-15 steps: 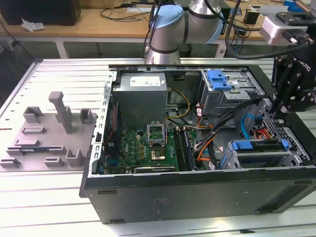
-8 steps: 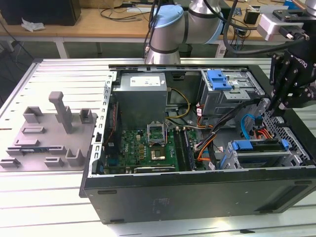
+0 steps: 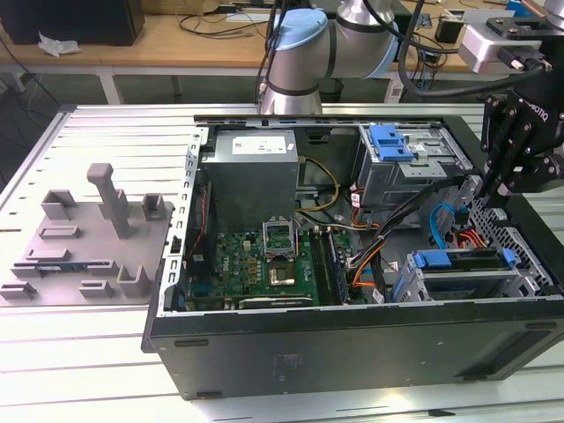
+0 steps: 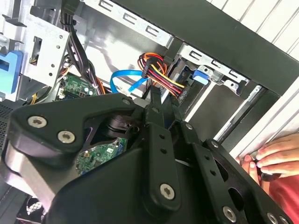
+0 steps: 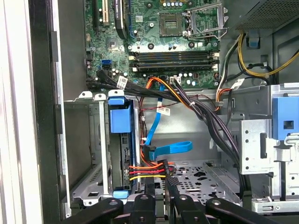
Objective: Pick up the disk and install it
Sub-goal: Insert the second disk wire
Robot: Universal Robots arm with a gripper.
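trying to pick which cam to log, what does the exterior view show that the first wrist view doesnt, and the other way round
Exterior view: the grey fixture plate beside the computer case, the arm, and the whole gripper over the drive bays.

First wrist view: a straight-down look at the drive bay holding the blue-bracketed disk, with the red-yellow power plug.

Both: the motherboard, the blue data cable.
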